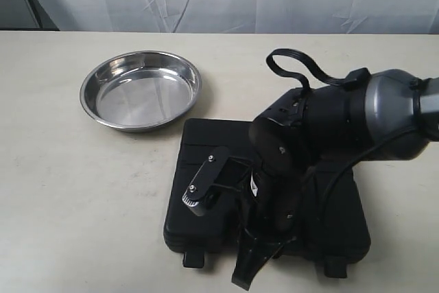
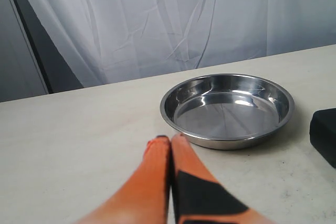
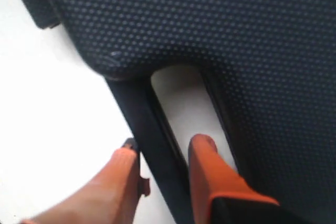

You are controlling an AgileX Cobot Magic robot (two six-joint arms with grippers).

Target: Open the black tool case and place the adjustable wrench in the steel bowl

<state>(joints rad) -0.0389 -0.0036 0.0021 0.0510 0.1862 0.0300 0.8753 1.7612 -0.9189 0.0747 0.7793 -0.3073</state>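
Right claw straddles the handle bar edging the black tool case.

exterior high above table, left wrist low, sharing steel bowl, right wrist tight on case

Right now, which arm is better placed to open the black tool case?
Right. The right gripper straddles the carry handle of the black tool case, one finger inside the handle opening. The left gripper is shut near the steel bowl, off the case.
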